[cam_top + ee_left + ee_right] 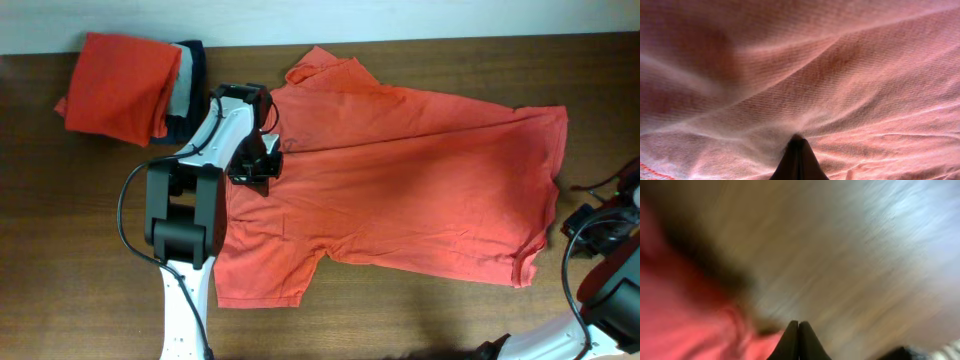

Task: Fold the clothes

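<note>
The clothes [400, 180], one coral-red T-shirt, lie spread flat across the wooden table [60, 220], plain face up, neck toward the left. My left gripper [258, 172] rests on the shirt's left part near the collar. In the left wrist view red cloth [800, 65] fills the frame, and the gripper [798, 142] is shut with its tips in a pucker where the creases meet. My right gripper [580, 222] sits off the shirt's right hem. The blurred right wrist view shows it [798, 326] shut over bare wood, red cloth [685, 325] just to its left.
A stack of folded garments sits at the back left corner: an orange one [120, 85] over grey and navy ones [185, 85]. The table's far edge [450, 38] runs just behind the shirt. Cables [130, 220] loop beside the left arm.
</note>
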